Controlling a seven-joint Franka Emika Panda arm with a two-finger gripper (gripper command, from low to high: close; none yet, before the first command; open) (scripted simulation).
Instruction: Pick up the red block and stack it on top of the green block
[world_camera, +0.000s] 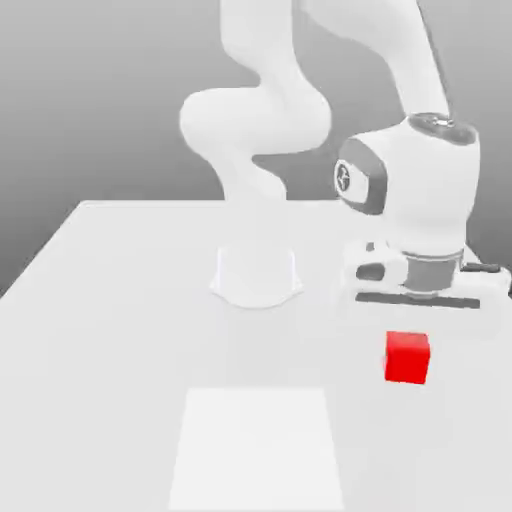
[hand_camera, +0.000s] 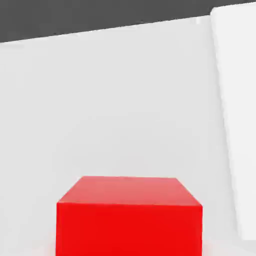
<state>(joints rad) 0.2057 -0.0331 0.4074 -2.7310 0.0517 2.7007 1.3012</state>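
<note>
Counting from the near edge: one white table (world_camera: 110, 330), and on it one paler rectangular patch (world_camera: 256, 448), flat and nearest of all, roughly midway across.

Farther back and toward the exterior view's right: one red block (world_camera: 407, 358), a plain cube, apart from the patch's far right corner. Directly under the hand, with the gripper (world_camera: 408, 338) above it, not closed on it. Whether lifted clear of the table or touching it, cannot tell.

Seen from the hand view: the same red block (hand_camera: 129, 220) close up, top face and one side face showing, square to the camera. Beyond it, bare table (hand_camera: 100, 100), one paler band (hand_camera: 235, 125) along one edge, and a dark backdrop (hand_camera: 75, 15) past the table's far rim.

Farther still in the exterior view: one round white base (world_camera: 256, 272) near the middle of the table, well left of the red block. Rising from it, one white arm (world_camera: 262, 110), curving up, out past the top of the picture, and down on the exterior view's right to the bulky wrist above the block.

Farthest: a plain grey wall (world_camera: 100, 100) behind the table.
</note>
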